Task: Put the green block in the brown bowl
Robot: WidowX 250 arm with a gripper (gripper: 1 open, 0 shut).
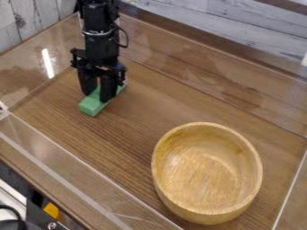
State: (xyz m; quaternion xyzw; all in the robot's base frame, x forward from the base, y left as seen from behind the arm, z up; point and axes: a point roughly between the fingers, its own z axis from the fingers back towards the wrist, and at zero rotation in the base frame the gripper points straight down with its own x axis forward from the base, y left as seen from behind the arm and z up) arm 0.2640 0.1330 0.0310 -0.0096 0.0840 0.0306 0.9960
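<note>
Camera view, black gripper (100, 89) pointing straight down over the middle of the green block (95, 102), fingers either side of it, whether clamped or slightly apart unclear, block flat on the wooden table (132, 135), brown bowl (206, 172) well apart at lower right.

Arm (96, 20): all black, matte, slim column built of stacked blocky segments, edges catching faint highlights. Dark cable runs alongside the upper section. Gripper (100, 87): black, boxy body, two flat parallel fingers (88, 83) with squared tips. No markings or screws legible at this resolution.
</note>
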